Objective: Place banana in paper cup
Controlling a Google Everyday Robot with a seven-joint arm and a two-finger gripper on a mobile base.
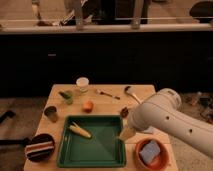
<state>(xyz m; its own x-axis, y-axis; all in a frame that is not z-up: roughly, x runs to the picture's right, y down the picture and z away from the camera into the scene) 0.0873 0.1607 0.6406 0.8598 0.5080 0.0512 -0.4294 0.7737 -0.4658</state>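
Centrally, the banana (80, 131) lies in the left part of the green tray (100, 146); the paper cup (82, 83) stands above it on the table (112, 105). The gripper (126, 133) hovers at the tray's right rim, fingers apart.

We see the gripper (126, 134), jaws spread and holding nothing, hanging at the right rim of the green tray (97, 146) on the worktop (111, 104). The banana (80, 131) lies in the tray's far left part, well apart from the gripper. The paper cup (82, 84) stands upright at the worktop's far edge, with an orange fruit (88, 105) between it and the tray.
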